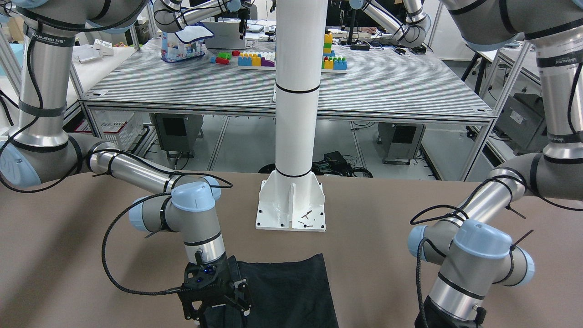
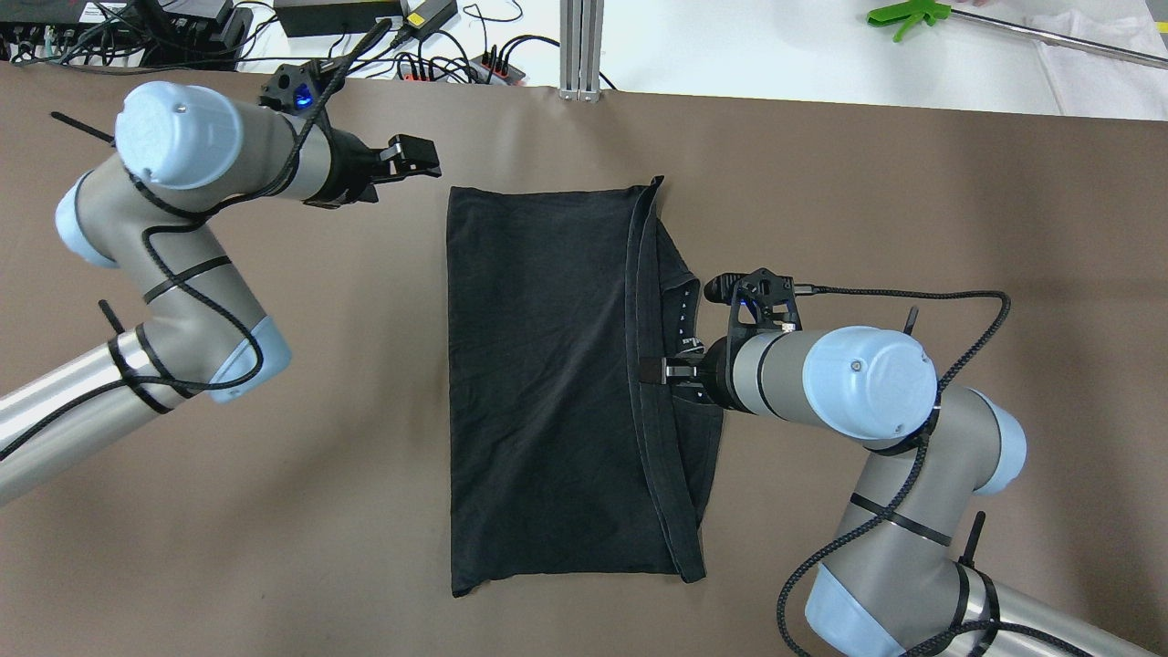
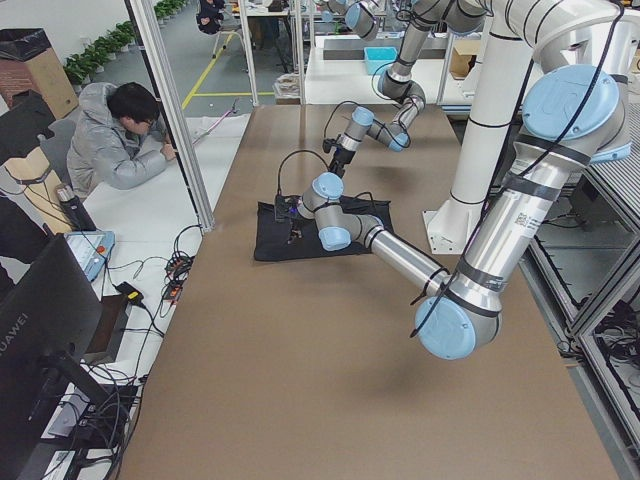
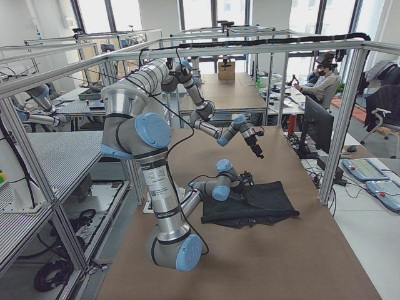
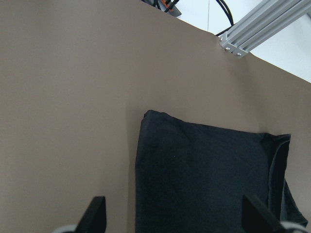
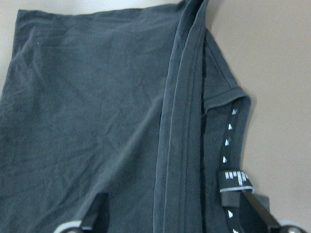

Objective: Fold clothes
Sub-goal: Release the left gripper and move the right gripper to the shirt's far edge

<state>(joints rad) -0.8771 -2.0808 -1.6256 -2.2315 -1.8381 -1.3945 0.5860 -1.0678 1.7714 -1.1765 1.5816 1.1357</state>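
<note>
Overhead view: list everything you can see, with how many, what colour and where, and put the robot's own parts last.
garment: one, black, lying flat mid-table, with its right edge folded over
table: one, brown, under everything
aluminium post: one, silver, centre of the table's far edge
cables and plugs: several, mostly black, beyond the far edge, left of the post
green tool: one, green, on the white surface beyond the table, far right
left gripper: one, black, open, off the garment's far-left corner and clear of it
right gripper: one, black, open, over the garment's folded right edge
</note>
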